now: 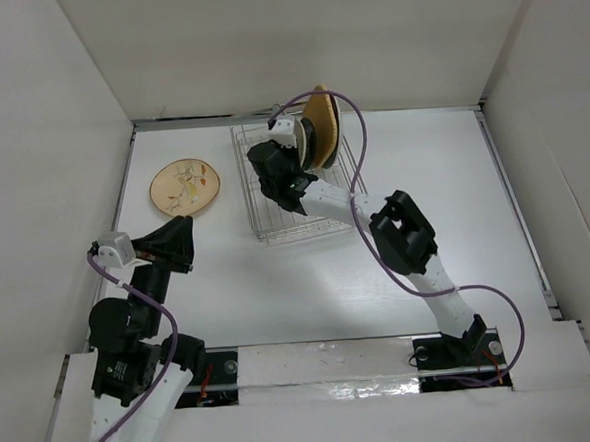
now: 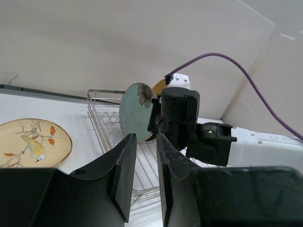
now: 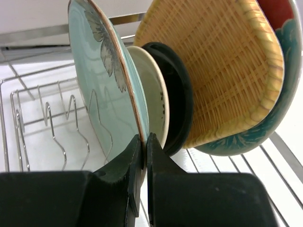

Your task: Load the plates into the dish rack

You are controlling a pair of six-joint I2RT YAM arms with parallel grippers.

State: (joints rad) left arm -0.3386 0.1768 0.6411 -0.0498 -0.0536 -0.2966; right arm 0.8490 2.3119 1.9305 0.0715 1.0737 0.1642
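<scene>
Right gripper (image 3: 145, 142): clenched on the rim of the pale green plate (image 3: 102, 71), which stands upright in the dish rack (image 3: 47, 118). Just beyond stand the cream-white plate, black plate (image 3: 180, 94), woven tan dish (image 3: 222, 61) and red-and-teal plate (image 3: 279, 71). Left gripper (image 2: 147, 161): fingers slightly parted, empty; the tan plate (image 2: 28, 142) lies flat ahead-left of it

Plates counted: six. Five stand in the one dish rack (image 1: 298, 233) (pale green plate (image 3: 102, 71), cream-white plate, small black plate (image 3: 179, 94), orange-tan plate (image 3: 213, 61), red-and-teal plate (image 3: 271, 118)). One tan plate (image 1: 184, 186) lies on the tabletop (image 1: 432, 163). Arms: two.
</scene>
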